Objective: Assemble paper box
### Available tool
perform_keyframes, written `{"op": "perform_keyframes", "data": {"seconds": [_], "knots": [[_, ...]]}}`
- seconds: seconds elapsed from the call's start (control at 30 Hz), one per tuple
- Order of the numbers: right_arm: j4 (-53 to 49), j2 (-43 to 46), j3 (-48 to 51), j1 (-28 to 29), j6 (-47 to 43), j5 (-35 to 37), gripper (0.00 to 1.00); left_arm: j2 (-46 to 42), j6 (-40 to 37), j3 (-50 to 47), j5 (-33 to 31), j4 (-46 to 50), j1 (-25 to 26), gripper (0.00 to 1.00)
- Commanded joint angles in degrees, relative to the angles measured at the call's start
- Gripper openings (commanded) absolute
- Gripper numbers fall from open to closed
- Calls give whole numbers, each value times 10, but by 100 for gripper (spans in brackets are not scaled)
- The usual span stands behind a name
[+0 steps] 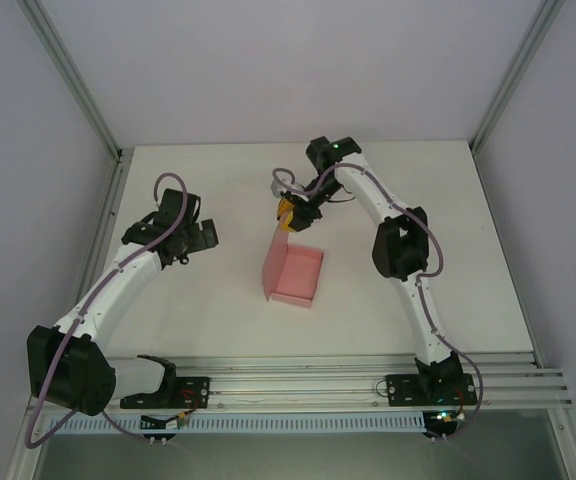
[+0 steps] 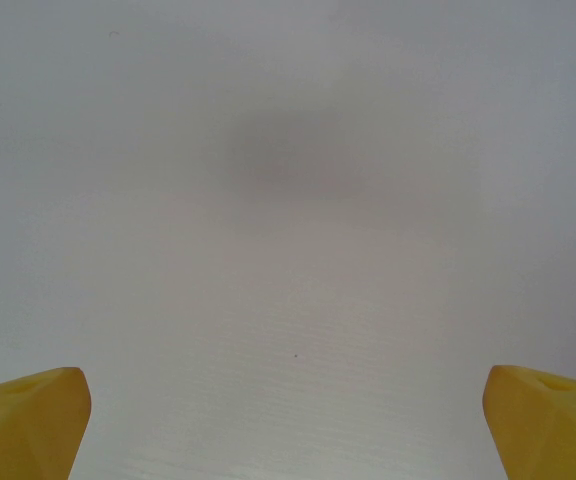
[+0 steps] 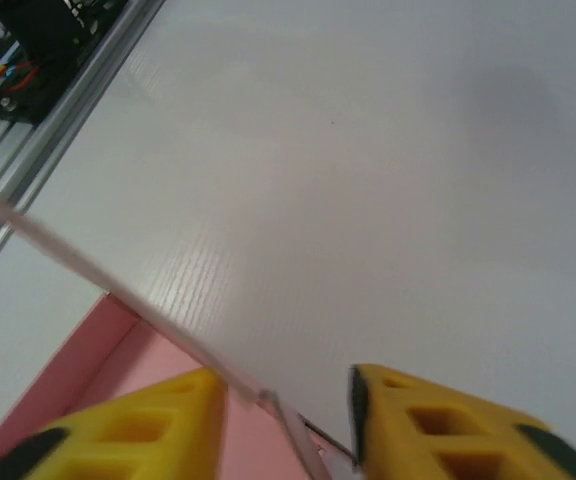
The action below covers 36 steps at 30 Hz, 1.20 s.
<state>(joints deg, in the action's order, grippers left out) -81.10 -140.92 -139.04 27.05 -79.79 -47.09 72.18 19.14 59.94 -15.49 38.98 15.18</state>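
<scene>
The paper box [image 1: 298, 278] lies open mid-counter [image 1: 208, 180], its lid flap [image 1: 275, 260] standing upright. The right fingers [image 3: 148, 430] straddle the flap's top edge, half closed; I cannot tell whether they pinch it. The left fingers [image 2: 28, 415] spread wide over the counter, well apart from the box.

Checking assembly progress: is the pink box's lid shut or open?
Open. The paper box has its lid standing upright beside the exposed tray, top edge between the right gripper jaws.

No readable text, label, brand, number or sign — not even on the paper box [image 1: 295, 275]
</scene>
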Motion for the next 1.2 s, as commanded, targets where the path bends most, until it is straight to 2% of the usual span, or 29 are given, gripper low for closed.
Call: {"op": "perform_keyframes", "data": {"seconds": [0.0,0.17,0.27,0.4,0.5,0.63,0.77,0.9,1.0,1.1,1.17], "knots": [[-12,40,22,-3,-18,-1,22,-6,7,11,19,2,-7,100],[-8,78,52,-7,-2,7,16,-9,4,13,10,5,-7,100],[31,110,91,-11,50,13,13,-15,8,11,7,2,-8,100],[220,208,246,-12,207,81,0,-29,4,13,11,-7,-8,100],[368,306,403,-14,273,122,0,-42,-7,12,11,-22,-7,100],[450,386,515,-14,344,131,0,-46,-19,14,18,-36,-8,100],[596,433,614,-15,422,205,0,-50,-59,0,80,-75,-8,100],[592,427,610,-20,490,255,0,-62,-129,-54,212,-161,-8,100],[613,433,640,-21,550,286,0,-74,-164,-109,271,-260,-8,100],[656,458,695,-21,536,263,0,-77,-219,-154,349,-315,-8,100],[687,481,724,-21,533,239,0,-66,-239,-156,368,-326,-8,100]]}}
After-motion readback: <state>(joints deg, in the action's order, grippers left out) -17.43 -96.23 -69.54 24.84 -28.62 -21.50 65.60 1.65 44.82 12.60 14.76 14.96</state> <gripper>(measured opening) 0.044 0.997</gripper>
